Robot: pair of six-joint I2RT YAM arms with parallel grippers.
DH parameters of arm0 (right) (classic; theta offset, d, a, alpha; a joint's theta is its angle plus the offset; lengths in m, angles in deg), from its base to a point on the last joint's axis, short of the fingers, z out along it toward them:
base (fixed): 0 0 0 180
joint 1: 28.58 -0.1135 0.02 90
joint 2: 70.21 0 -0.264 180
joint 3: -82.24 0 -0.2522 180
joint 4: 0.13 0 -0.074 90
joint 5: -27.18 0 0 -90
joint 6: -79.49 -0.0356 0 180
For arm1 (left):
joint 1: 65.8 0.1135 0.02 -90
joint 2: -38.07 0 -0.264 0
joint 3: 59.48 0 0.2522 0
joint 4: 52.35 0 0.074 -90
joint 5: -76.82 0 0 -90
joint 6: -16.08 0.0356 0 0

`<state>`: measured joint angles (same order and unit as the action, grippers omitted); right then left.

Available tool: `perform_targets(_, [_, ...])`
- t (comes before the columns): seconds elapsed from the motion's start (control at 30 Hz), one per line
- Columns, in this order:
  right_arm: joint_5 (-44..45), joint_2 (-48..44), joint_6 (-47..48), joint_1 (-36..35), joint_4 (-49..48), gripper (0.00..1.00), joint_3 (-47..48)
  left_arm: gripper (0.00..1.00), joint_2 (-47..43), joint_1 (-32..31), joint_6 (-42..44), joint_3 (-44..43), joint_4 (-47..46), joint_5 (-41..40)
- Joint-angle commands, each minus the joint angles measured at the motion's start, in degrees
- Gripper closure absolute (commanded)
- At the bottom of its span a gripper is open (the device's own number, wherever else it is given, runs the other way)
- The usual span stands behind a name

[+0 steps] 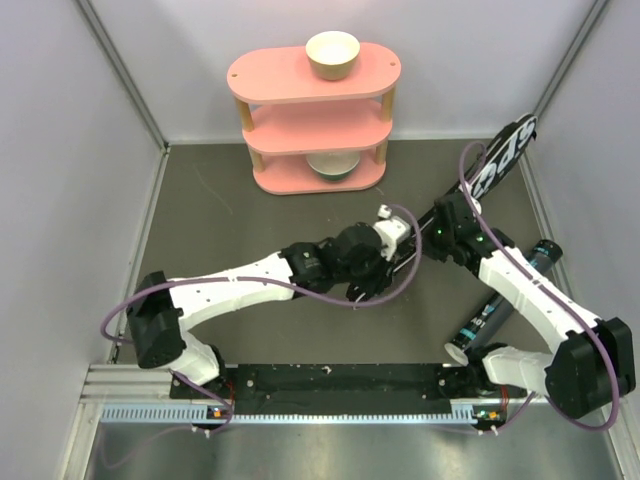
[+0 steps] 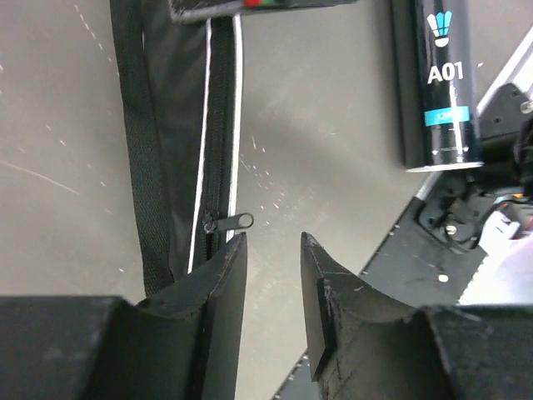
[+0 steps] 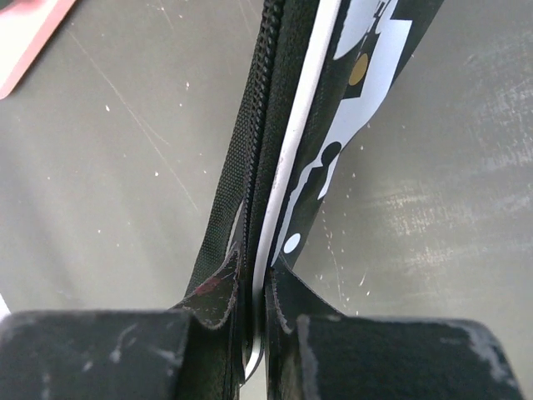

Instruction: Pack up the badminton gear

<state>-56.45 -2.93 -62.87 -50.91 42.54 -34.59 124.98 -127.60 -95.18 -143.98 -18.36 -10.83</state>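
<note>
Left wrist view has the left pincer (image 2: 271,250) well above the worktop (image 2: 333,142) with its jaws spread partway and nothing between them; the zipper pull (image 2: 229,222) of the long black bag (image 2: 158,125) lies just ahead of its left fingertip, tab pointing across towards the gap, and the bag's zip line runs straight away from the pincer. The black tube (image 2: 441,83) lies well off to the right and farther ahead, apart from the bag. In the right wrist view the right pincer (image 3: 256,279) is pressed together on the bag's edge, pinching the fabric beside the zip teeth and white piping, with the lettered panel stretching away ahead of it. No racket shows in any view, so whether one is already inside I cannot tell. The step in hand looks to be working the zip, one arm anchoring the bag while the other goes for the slider. Next, the left pincer likely needs to shift a little left and forward so the small tab sits squarely between the pads, then close; the tab is small and sticks out just past the bag's edge, so a skewed approach could pinch cloth instead
</note>
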Motion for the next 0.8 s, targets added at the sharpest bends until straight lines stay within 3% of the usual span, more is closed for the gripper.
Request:
perform_targets(0.0, [1.9, 0.0, -2.0, 0.1, 1.8, 1.00, 4.5, 0.60, 2.5, -5.7, 16.0, -6.2, 2.8, -15.9])
perform_targets(0.27, [0.9, 1.7, -2.0, 0.2, 2.4, 1.00, 5.2, 0.57, 7.9, -9.3, 17.0, -11.9, 8.1, -26.6])
perform_targets(0.4, [0.5, 1.8, -2.0, 0.2, 2.3, 1.00, 5.3, 0.57, 10.3, -10.3, 16.6, -14.1, 11.0, -27.0])
perform_targets(0.57, [0.7, 1.9, -2.5, 0.1, 2.4, 1.00, 5.3, 0.48, 11.7, -11.3, 14.7, -16.1, 13.3, -26.0])
perform_targets(0.77, [0.2, 2.1, -3.3, 0.2, 2.5, 1.00, 5.3, 0.50, 13.5, -12.1, 9.9, -17.2, 15.7, -25.8])
